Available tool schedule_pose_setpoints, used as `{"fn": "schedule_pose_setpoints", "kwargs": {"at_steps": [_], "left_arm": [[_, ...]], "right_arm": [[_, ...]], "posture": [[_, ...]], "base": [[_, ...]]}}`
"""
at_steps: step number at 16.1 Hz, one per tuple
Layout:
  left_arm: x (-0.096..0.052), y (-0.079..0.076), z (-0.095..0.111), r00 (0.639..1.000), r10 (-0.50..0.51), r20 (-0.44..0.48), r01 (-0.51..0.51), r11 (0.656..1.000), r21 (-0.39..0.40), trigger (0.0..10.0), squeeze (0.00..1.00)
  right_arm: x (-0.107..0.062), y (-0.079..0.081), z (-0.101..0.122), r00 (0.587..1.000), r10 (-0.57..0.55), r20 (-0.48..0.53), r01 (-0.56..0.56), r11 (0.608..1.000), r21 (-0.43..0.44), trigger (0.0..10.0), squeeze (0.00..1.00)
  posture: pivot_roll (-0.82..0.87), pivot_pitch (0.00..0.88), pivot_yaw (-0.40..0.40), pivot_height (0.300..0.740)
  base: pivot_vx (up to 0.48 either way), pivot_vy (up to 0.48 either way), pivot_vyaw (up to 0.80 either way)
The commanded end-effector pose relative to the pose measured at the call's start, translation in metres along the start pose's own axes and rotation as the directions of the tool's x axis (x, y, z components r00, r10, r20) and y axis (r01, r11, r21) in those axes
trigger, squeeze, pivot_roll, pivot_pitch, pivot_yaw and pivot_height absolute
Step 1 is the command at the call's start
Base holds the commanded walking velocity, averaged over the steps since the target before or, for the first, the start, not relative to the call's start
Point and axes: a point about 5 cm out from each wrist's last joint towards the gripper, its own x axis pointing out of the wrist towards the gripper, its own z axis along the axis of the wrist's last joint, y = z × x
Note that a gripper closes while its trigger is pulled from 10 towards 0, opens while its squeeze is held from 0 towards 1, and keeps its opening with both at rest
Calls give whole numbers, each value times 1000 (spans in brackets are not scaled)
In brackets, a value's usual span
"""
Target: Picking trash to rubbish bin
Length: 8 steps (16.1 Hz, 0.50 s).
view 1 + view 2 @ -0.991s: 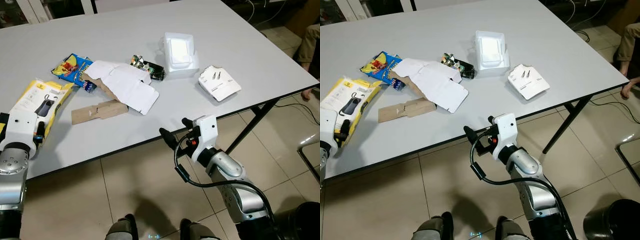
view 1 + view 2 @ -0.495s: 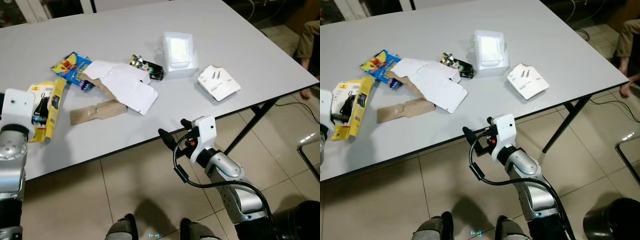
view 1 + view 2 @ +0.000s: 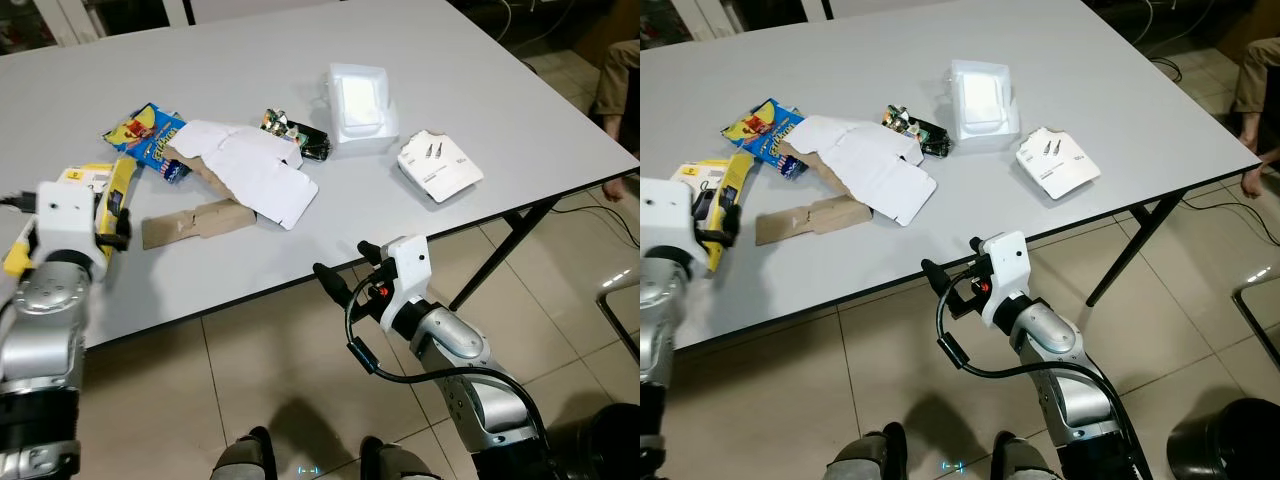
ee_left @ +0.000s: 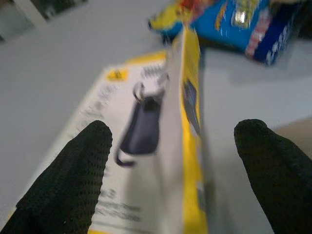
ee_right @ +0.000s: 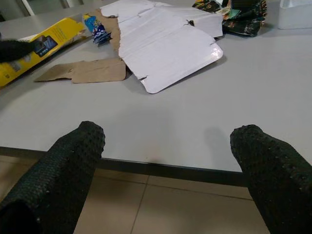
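A yellow package [image 3: 114, 186] with a dark item pictured on it lies face up at the table's left. My left gripper [image 4: 175, 126] is open and straddles it, one black finger on each side. Beyond it lie a blue snack bag [image 3: 145, 135], a flattened white carton [image 3: 255, 170], brown cardboard [image 3: 195, 222] and a dark wrapper [image 3: 297, 137]. My right gripper [image 3: 350, 265] is open with nothing in it, held just in front of the table's front edge [image 5: 161, 168]. A dark round bin [image 3: 1220, 440] stands on the floor at the lower right.
A white foam box [image 3: 358, 105] and a small white pack [image 3: 438, 167] rest on the grey table's [image 3: 480, 90] right half. Black table legs [image 3: 500, 250] run down to the tiled floor. A person's leg [image 3: 620, 80] shows at the far right.
The yellow package has turned but still lies on the table. My left gripper has shifted right. The right arm has barely moved.
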Motion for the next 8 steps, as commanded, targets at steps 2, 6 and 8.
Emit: {"fn": "schedule_pose_setpoints", "kwargs": {"at_steps": [2,6,8], "left_arm": [[4,4,-9,999,24,-36,-25,999,-33,10000,1000],[15,5,-19,996,15,-89,-18,999,-29,10000,1000],[17,2,-22,995,-1,-100,-3,999,-34,10000,0]], "right_arm": [[-2,3,3,1000,28,7,-28,1000,13,10000,0],[-3,19,7,987,157,18,-158,982,99,10000,0],[-6,25,5,980,199,12,-199,974,110,10000,0]], "posture": [[-49,191,25,740],[-55,192,29,740],[-56,194,31,740]], "base": [[0,0,0],[0,0,0],[0,0,0]]}}
